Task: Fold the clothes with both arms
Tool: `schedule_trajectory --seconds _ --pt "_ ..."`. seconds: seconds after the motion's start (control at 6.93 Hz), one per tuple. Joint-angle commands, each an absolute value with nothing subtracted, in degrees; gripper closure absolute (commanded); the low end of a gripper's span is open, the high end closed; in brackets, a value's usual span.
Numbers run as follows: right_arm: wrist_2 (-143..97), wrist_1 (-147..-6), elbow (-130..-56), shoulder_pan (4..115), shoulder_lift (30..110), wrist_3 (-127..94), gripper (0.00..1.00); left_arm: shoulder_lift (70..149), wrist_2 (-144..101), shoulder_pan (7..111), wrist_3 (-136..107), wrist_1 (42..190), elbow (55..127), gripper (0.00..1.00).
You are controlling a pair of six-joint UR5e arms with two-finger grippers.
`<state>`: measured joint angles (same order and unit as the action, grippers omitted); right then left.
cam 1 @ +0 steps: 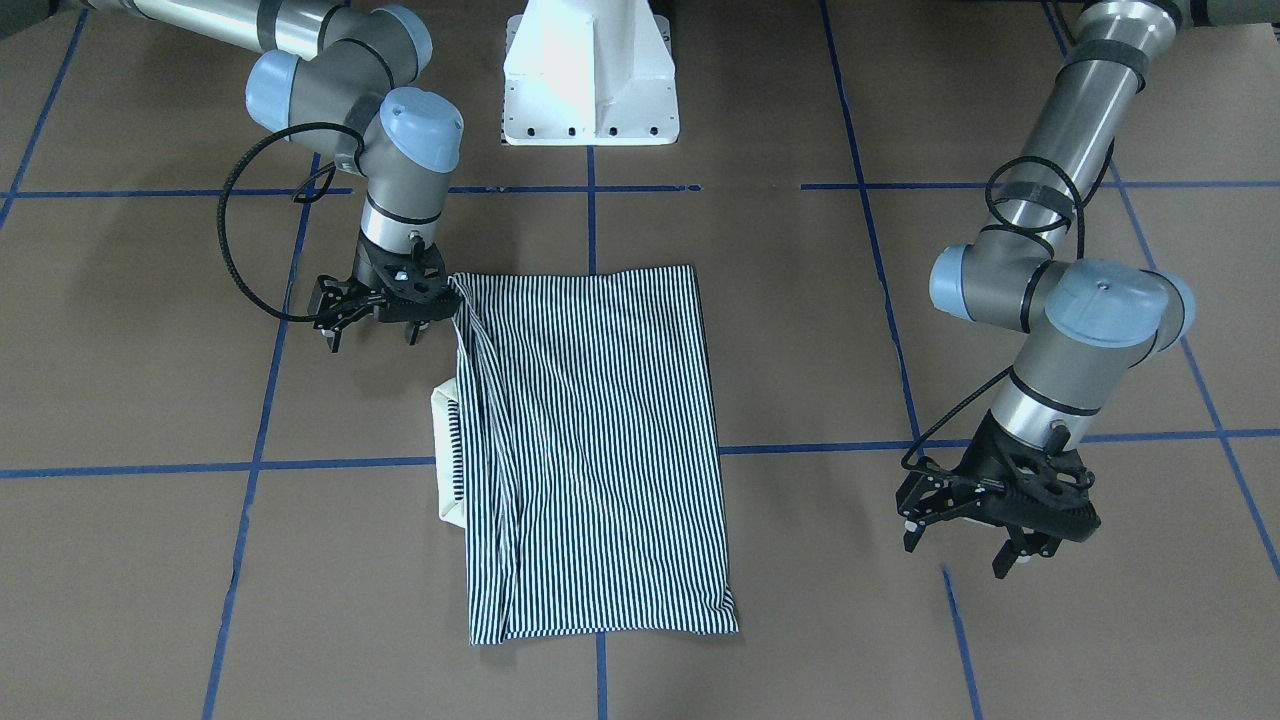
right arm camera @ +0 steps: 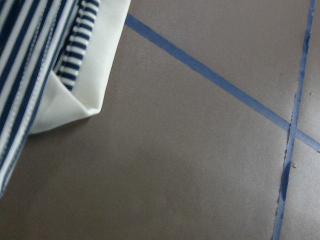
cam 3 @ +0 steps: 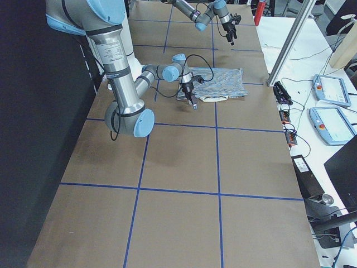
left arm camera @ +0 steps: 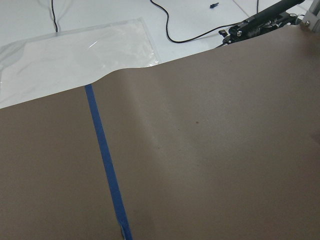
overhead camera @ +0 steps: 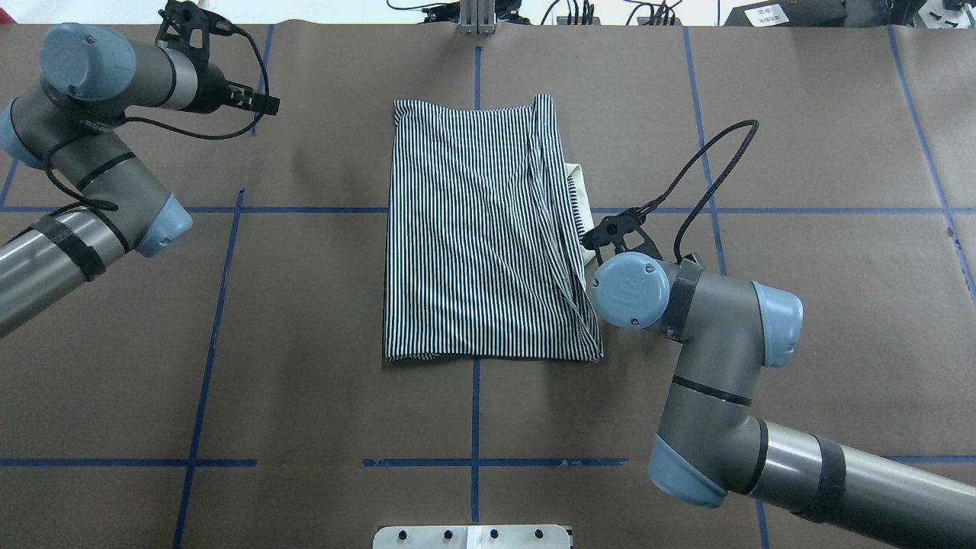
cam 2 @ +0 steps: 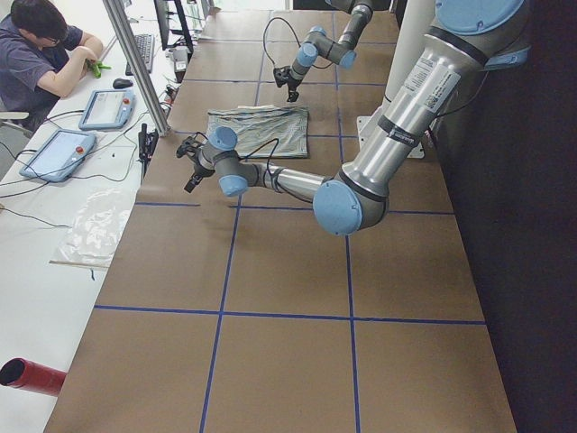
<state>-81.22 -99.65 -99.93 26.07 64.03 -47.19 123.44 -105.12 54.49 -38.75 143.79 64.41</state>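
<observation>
The striped polo shirt (cam 1: 600, 440) lies flat on the brown table, folded into a long rectangle; it also shows from overhead (overhead camera: 488, 229). Its cream collar (cam 1: 445, 460) sticks out of the edge nearest my right arm, and shows in the right wrist view (right arm camera: 95, 65). My right gripper (cam 1: 370, 340) is open and empty, low over the table just beside the shirt's near corner; overhead, the wrist (overhead camera: 629, 290) hides it. My left gripper (cam 1: 958, 555) is open and empty, well off the shirt's other side, near the far table edge (overhead camera: 259, 101).
The white pedestal base (cam 1: 590, 80) stands behind the shirt. Blue tape lines (cam 1: 250, 465) cross the table. The left wrist view shows the table's edge with a clear plastic sheet (left arm camera: 75, 50) beyond. An operator (cam 2: 41, 54) sits at a side desk.
</observation>
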Motion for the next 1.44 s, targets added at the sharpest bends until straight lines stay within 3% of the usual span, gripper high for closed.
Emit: schedule_trajectory --seconds 0.0,0.72,1.3 --pt "-81.56 -99.32 -99.32 27.59 58.58 -47.98 0.0 123.4 -105.12 54.49 -38.76 143.79 64.42 0.0" --pt "-81.91 -90.63 -92.3 25.05 54.93 -53.18 0.0 123.4 -105.12 54.49 -38.76 143.79 64.42 0.0" --pt "-82.97 -95.23 -92.81 25.05 55.03 -52.13 0.0 123.4 -105.12 54.4 -38.76 143.7 64.34 0.0"
